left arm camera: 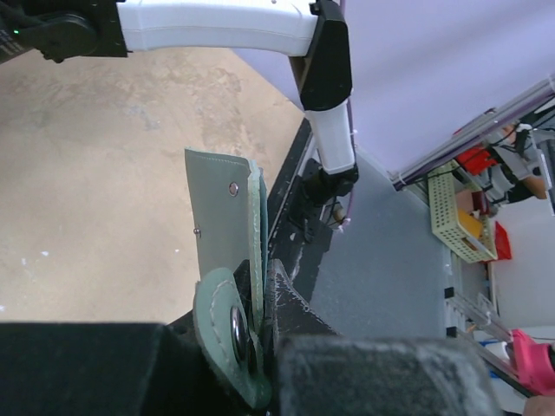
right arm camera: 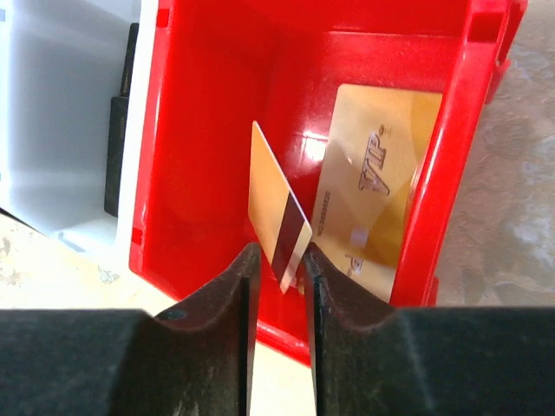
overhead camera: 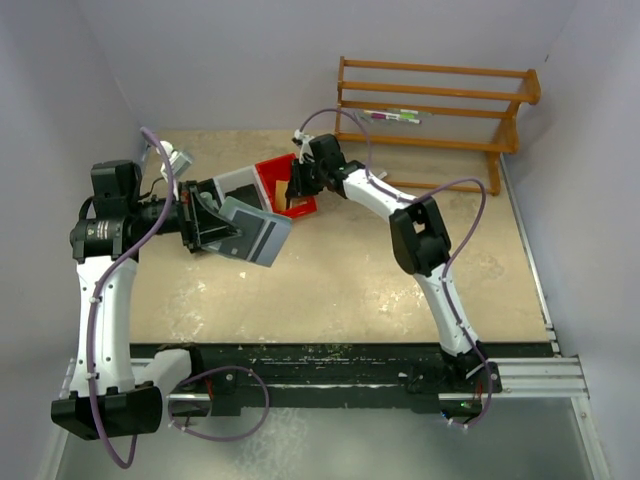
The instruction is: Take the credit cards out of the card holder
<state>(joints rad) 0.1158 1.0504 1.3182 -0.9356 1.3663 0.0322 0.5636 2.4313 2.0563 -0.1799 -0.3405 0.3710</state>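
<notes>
My left gripper [overhead camera: 215, 228] is shut on the grey-green card holder [overhead camera: 255, 232], held up off the table. In the left wrist view the card holder [left arm camera: 221, 217] is pinched edge-on between the jaws of the left gripper [left arm camera: 258, 303], its snap flap hanging to one side. My right gripper [right arm camera: 279, 260] hovers over the red bin [right arm camera: 208, 130] with its jaws slightly apart. A gold credit card [right arm camera: 277, 217] with a dark stripe sits tilted and loose in that gap. A second gold credit card [right arm camera: 373, 173] marked VIP lies flat in the bin.
A white bin [right arm camera: 69, 113] adjoins the red bin [overhead camera: 272, 175] on its left and holds a flat black item [right arm camera: 117, 156]. A wooden rack [overhead camera: 430, 110] stands at the back right. Walls close in the table on both sides.
</notes>
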